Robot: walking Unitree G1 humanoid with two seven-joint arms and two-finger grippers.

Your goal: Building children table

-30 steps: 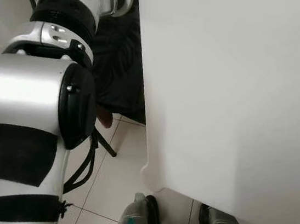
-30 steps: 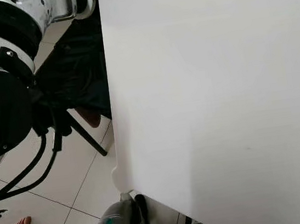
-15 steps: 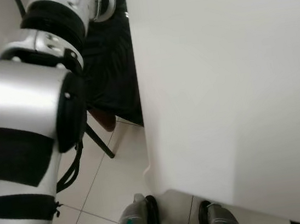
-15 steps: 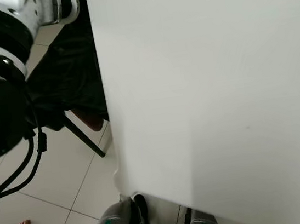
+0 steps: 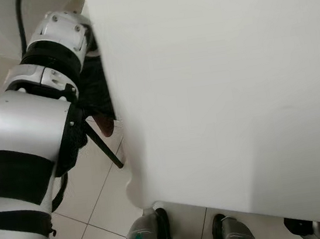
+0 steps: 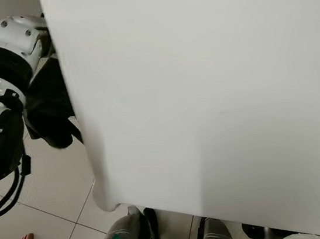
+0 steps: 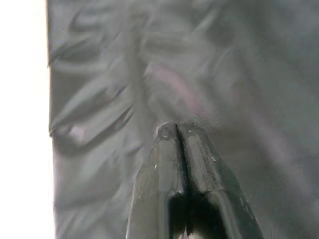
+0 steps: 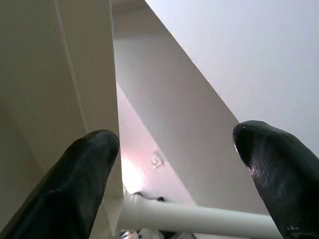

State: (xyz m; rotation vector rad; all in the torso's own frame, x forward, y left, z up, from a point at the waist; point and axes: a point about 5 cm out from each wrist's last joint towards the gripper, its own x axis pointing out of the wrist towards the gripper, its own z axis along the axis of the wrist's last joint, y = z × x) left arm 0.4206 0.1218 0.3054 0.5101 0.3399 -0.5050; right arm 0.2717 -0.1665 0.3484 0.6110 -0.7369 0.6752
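Left fingers (image 7: 177, 149) pressed together, right fingers (image 8: 89, 174) spread (white panel (image 5: 221, 88) close).

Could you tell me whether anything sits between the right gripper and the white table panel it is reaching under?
Nothing visible does. The right gripper has its jaws spread wide, with open space between them and the white table panel beyond. A white tube crosses lower down, apart from the fingers. The left gripper is shut against black fabric.
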